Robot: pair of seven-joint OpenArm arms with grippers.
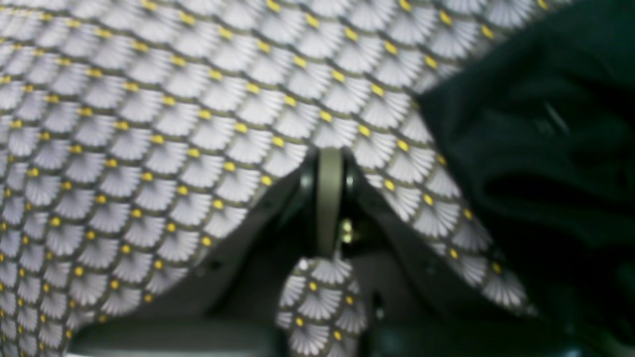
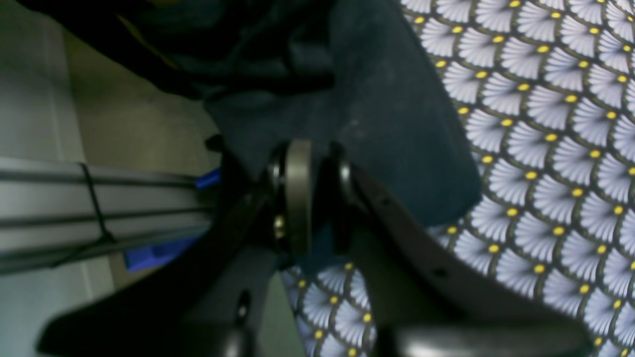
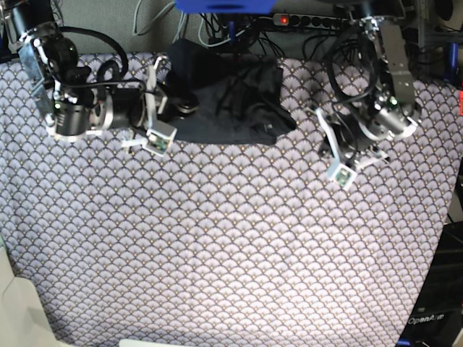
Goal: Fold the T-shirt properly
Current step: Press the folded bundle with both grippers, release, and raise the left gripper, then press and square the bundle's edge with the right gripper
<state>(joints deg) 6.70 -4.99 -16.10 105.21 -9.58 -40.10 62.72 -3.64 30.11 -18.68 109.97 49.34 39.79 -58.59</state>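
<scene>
Wide bare stretch of patterned worktop across the middle and near side, crumpled T-shirt bunched at the far edge, cables and power strip crowding behind it, arms flanking both sides

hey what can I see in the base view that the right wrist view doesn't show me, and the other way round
Only the base view shows both arms, the left claw off the shirt, the whole crumpled T-shirt at the table's far edge, and the power strip behind it.

Only the right wrist view shows, close up, the right claw shut in front of a flat dark flap of the shirt, plus a grey rail and a blue part off the table's side.

Both show the T-shirt and the fan-patterned tablecloth.
</scene>
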